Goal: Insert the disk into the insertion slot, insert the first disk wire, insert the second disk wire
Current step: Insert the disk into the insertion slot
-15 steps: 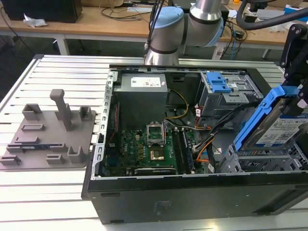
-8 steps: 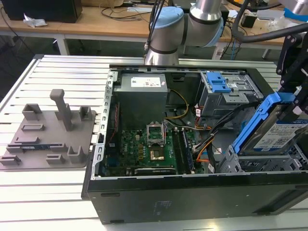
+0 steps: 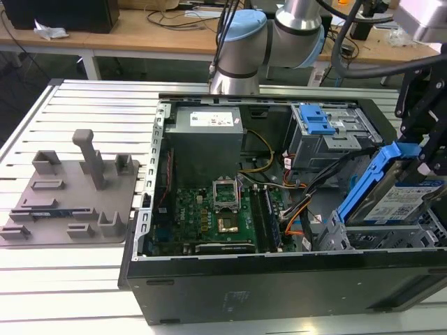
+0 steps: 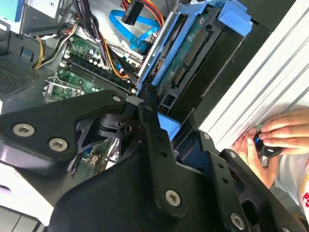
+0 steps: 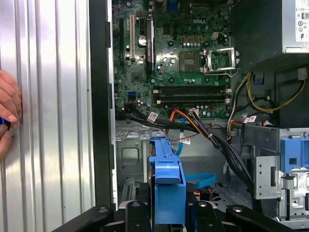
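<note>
Gripper (image 5: 169, 213): closed on disk (image 3: 399, 199), at blue caddy edge.
Disk pose: tilted, label showing, low edge at insertion slot (image 3: 370, 237), exterior view's right.
Wires (image 5: 193, 124): loose, near motherboard (image 3: 216, 213).
Person's hand (image 4: 282, 133): on slatted table (image 3: 42, 279).

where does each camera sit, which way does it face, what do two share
Exterior view: off the arm, looking down into the computer case; arm and gripper show.
First wrist view: on the wrist, facing the motherboard past the disk; jaws show.
Second wrist view: on the wrist, facing the disk; gripper links show.
Both wrist views share the disk and a person's hand.
</note>
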`<state>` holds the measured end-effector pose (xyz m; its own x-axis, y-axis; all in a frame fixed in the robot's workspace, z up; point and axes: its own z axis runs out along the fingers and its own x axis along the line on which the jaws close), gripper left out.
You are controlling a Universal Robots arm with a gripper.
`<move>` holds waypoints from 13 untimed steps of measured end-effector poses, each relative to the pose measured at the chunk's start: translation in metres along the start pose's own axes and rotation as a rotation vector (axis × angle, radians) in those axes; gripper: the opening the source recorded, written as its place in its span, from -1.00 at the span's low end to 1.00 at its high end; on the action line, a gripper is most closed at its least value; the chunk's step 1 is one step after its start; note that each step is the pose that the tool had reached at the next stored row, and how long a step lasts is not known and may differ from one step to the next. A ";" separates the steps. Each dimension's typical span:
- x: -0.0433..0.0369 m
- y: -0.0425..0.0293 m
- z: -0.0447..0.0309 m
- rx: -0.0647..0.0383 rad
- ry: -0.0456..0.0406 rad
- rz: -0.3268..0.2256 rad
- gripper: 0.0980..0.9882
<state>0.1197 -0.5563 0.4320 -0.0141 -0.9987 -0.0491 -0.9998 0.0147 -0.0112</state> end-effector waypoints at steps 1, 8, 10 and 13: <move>0.0002 0.0000 0.0028 0.000 -0.0002 0.000 -0.40; 0.0013 0.0003 0.0232 0.000 -0.0001 0.000 -0.40; 0.0014 0.0002 0.0249 0.000 0.0004 0.000 -0.24; 0.0015 0.0003 0.0252 0.000 0.0013 0.000 -0.09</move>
<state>0.1197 -0.5565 0.4067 -0.0141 -0.9988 -0.0478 -0.9998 0.0147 -0.0111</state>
